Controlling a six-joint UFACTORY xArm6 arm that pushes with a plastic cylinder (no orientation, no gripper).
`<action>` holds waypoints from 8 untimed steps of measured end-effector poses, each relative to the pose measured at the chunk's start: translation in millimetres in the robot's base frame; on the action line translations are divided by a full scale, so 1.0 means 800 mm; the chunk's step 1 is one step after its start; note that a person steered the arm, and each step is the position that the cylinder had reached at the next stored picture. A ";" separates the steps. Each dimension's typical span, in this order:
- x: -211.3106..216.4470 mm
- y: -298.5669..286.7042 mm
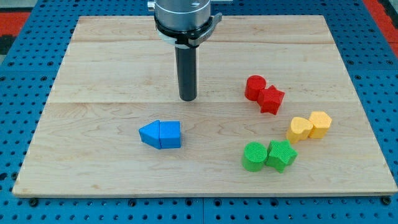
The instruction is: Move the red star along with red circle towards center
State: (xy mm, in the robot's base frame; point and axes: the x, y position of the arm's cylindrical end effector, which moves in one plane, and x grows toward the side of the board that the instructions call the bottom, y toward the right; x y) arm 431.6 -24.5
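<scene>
The red circle (254,87) and the red star (271,99) sit touching each other at the view's right of the wooden board (93,62), the star to the lower right of the circle. My tip (188,98) stands near the board's middle, about a hundred pixels to the view's left of the red circle and apart from every block.
Two blue blocks (161,134) lie joined below and left of my tip. A yellow pair (309,126) sits at the right, below the red blocks. A green circle (254,156) and a green star (282,155) sit at the lower right.
</scene>
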 end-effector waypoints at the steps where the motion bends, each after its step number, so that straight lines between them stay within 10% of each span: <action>1: 0.014 0.019; 4: 0.066 0.187; 8: -0.119 0.160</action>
State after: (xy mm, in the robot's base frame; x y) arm 336.8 103.3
